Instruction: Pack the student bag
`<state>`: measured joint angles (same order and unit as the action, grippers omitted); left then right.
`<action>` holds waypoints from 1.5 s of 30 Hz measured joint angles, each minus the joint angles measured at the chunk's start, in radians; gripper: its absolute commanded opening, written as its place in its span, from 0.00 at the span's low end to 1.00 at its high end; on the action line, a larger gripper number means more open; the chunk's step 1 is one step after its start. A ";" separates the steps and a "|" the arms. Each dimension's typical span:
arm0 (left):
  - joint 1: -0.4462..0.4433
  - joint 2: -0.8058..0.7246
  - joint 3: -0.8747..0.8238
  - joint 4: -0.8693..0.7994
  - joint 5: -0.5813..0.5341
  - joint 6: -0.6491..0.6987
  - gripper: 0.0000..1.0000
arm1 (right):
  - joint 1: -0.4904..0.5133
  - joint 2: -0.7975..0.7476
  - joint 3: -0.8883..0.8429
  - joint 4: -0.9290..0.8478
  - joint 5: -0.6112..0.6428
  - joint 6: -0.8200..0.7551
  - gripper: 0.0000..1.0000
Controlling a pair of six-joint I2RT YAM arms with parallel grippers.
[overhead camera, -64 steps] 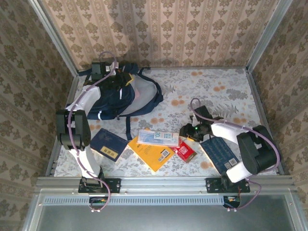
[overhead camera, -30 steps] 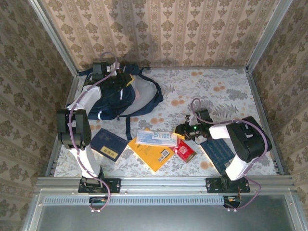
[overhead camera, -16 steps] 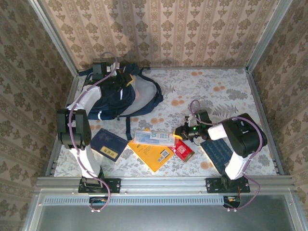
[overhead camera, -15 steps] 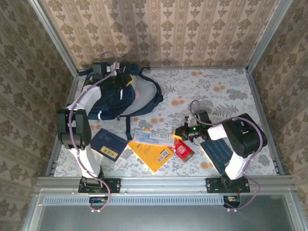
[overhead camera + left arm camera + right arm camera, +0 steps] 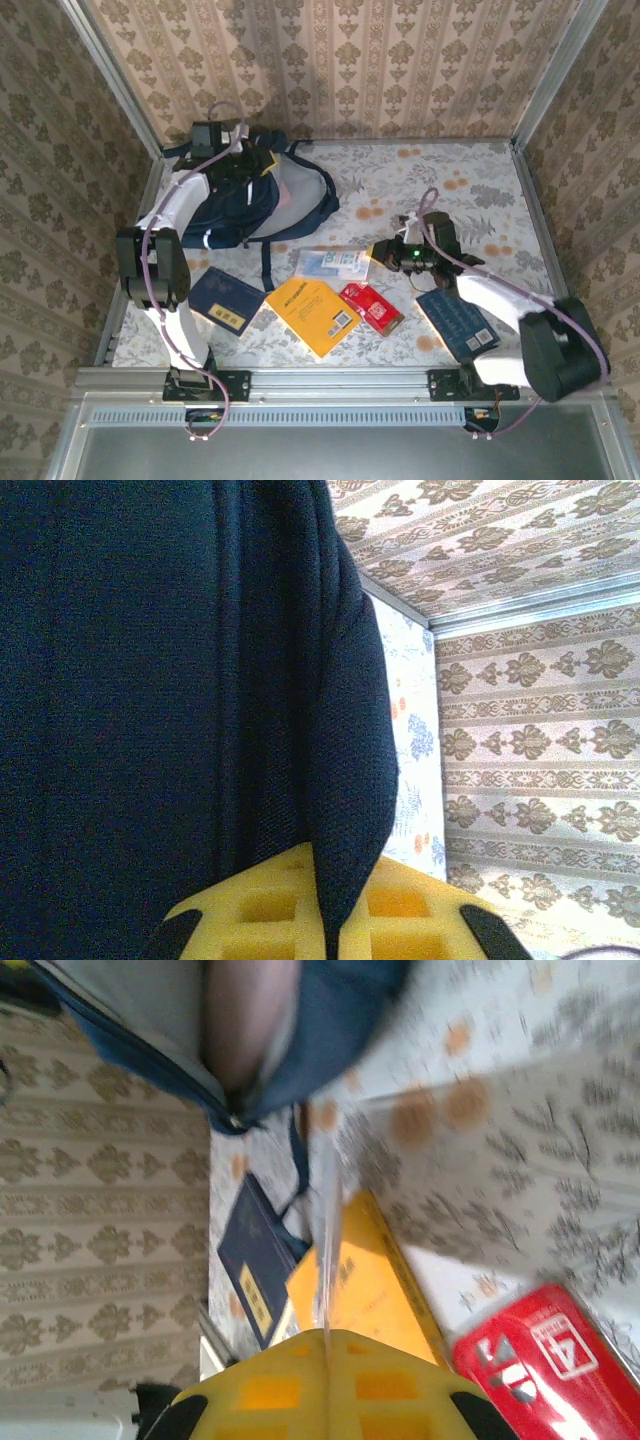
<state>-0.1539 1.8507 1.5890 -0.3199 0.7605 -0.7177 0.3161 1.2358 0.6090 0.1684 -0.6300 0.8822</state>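
Observation:
The student bag (image 5: 245, 205), dark navy with a pale lining, lies at the back left. My left gripper (image 5: 252, 162) is shut on a fold of its fabric (image 5: 345, 780), which runs between the yellow pads (image 5: 260, 910). My right gripper (image 5: 388, 256) is shut on a thin pale blue and white packet (image 5: 332, 264), held off the table near the middle. In the right wrist view the packet (image 5: 325, 1250) shows edge-on, coming out of the closed pads (image 5: 400, 1385), with the bag's open mouth (image 5: 250, 1030) beyond it.
A yellow book (image 5: 312, 314) and a red packet (image 5: 372, 307) lie in front of the held packet. One dark blue book (image 5: 227, 299) lies at the front left, another (image 5: 457, 320) under my right arm. Metal rails and patterned walls ring the floral table (image 5: 450, 190).
My right gripper has shut on the pale packet and lifted it off the yellow book, toward the back. The right arm's elbow swung out to the right. The left arm has held still.

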 measured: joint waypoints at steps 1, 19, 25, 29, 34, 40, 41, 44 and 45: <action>-0.004 0.000 0.030 -0.035 -0.014 0.024 0.00 | -0.003 -0.040 0.016 -0.022 0.021 -0.005 0.00; -0.275 0.064 0.531 -0.573 -0.144 0.394 0.00 | -0.026 -0.265 0.325 -0.257 0.230 -0.044 0.00; -0.269 0.064 0.527 -0.596 -0.108 0.424 0.00 | -0.026 -0.220 0.346 -0.217 0.230 0.013 0.00; -0.263 0.063 0.525 -0.597 -0.095 0.433 0.00 | -0.024 -0.171 0.364 -0.186 0.223 0.072 0.00; -0.251 0.063 0.525 -0.597 -0.072 0.433 0.00 | -0.007 -0.111 0.422 -0.125 0.224 0.130 0.00; -0.233 0.062 0.525 -0.592 -0.042 0.418 0.00 | 0.043 0.006 0.439 -0.016 0.232 0.209 0.00; -0.231 0.061 0.525 -0.592 -0.039 0.415 0.00 | 0.051 0.026 0.439 -0.002 0.234 0.221 0.00; -0.224 0.060 0.525 -0.585 -0.026 0.402 0.00 | 0.081 0.091 0.440 0.051 0.241 0.271 0.00; -0.221 0.060 0.525 -0.583 -0.023 0.397 0.00 | 0.092 0.112 0.444 0.069 0.245 0.286 0.00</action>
<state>-0.3748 1.9102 2.1136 -0.9024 0.7372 -0.3210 0.4080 1.3476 1.0531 0.2379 -0.3847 1.1683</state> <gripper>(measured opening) 0.077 0.067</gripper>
